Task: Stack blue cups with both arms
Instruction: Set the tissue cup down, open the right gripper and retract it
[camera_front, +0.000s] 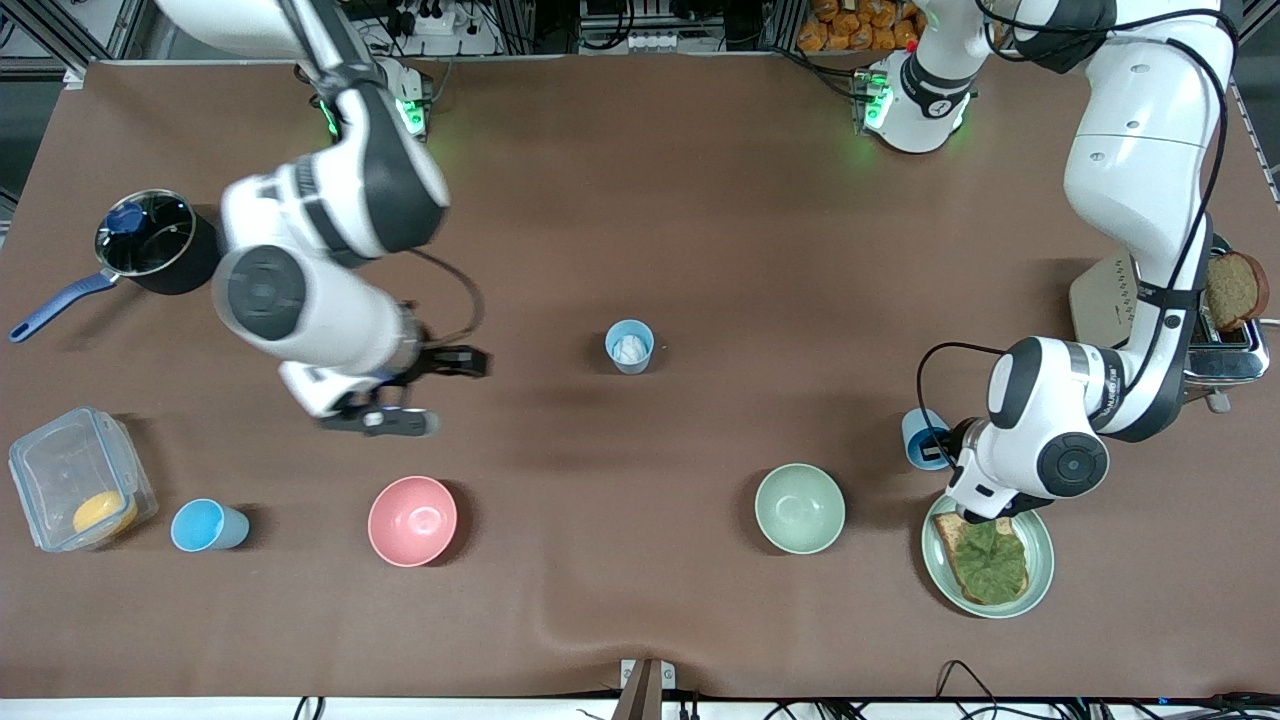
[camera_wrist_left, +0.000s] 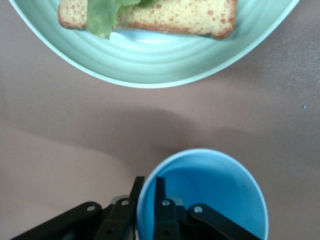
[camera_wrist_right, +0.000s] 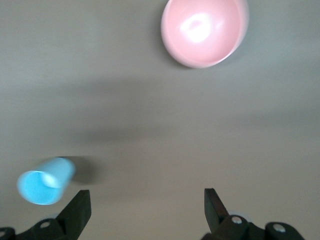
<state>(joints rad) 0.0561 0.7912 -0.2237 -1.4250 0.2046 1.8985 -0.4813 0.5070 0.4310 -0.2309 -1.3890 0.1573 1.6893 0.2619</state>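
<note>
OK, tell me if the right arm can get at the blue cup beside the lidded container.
Probably yes. The right gripper hangs open above bare table, and the blue cup stands upright with open tabletop around it. The plastic container and pink bowl sit apart from it, leaving the way down free.

White jointed arms (camera_front: 1140, 150), black joint rings, trailing black cables, black tools.

No readable text on anything
</note>
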